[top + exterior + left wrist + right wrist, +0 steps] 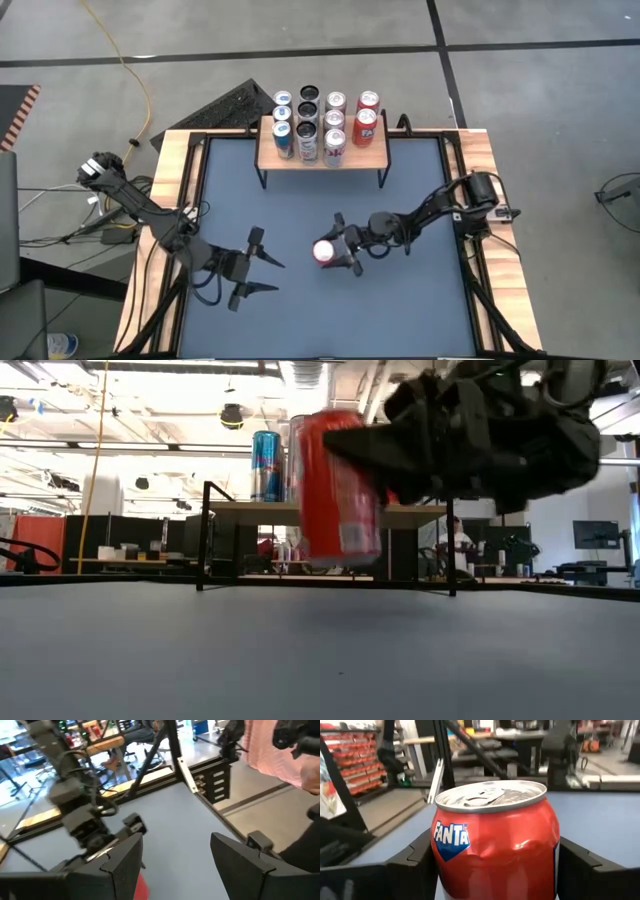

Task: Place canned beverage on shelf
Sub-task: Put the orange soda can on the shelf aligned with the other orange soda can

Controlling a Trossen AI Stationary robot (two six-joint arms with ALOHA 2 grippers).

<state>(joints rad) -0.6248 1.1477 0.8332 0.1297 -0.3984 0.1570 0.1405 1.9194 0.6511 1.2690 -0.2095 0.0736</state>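
Observation:
A red Fanta can [495,845] stands between the fingers of my right gripper [340,248], over the middle of the dark mat and in front of the shelf [300,162]. In the low view the can [335,490] hangs above the table. The shelf, a wooden top on thin black legs, stands at the far edge with several cans [320,120] upright on it. My left gripper [279,276] hovers open at the near left, pointing toward the can and holding nothing. My right gripper pinches the can's side walls [440,870] between its two fingers, below the top rim. The fingers [412,867] come in level from the table's right side. The can is about upright, top up, lifted clear of the mat. Its front wall shows a small dent.
Black rails [452,180] and a wooden border [170,170] frame the mat. Bare mat [400,320] lies near the front edge and in front of the shelf. A black keyboard-like object [225,105] and a yellow cable [135,70] lie on the floor behind.

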